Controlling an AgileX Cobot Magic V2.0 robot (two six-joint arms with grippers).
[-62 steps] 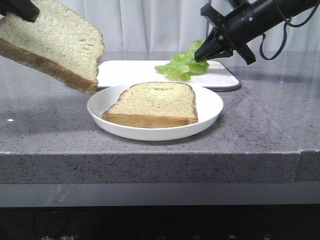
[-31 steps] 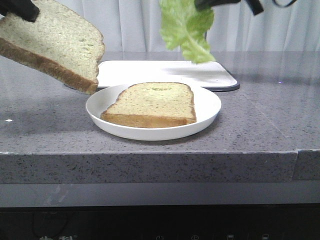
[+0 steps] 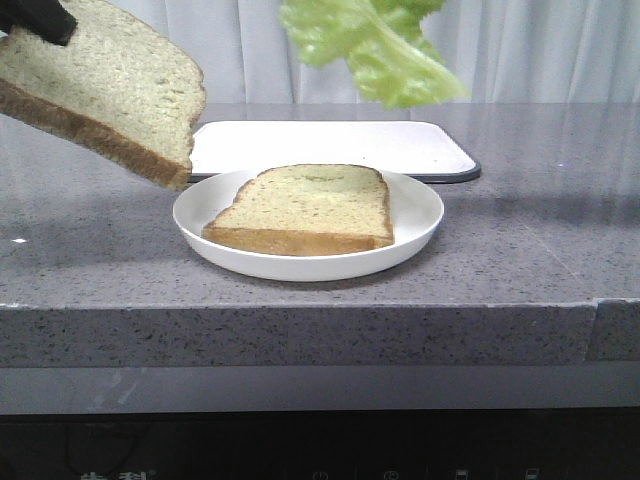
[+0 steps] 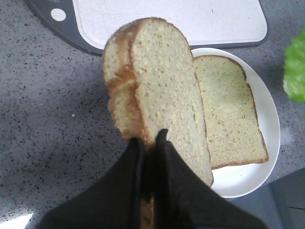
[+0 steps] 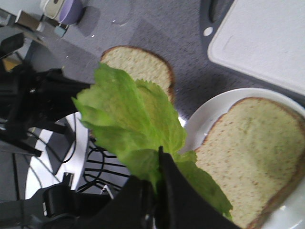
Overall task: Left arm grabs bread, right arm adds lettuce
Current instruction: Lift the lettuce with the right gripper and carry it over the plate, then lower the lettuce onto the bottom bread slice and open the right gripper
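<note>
From the front I see the bread (image 3: 105,85) raised clear at the left, so the plate's (image 3: 420,215) thinner slice (image 3: 305,208) lies open under the hanging lettuce (image 3: 375,45). My left gripper (image 4: 148,143) pinches the bread's edge; the cutting board (image 4: 181,19) sits beyond. My right gripper (image 5: 155,183) clamps the leaf; nothing blocks the slice.
</note>
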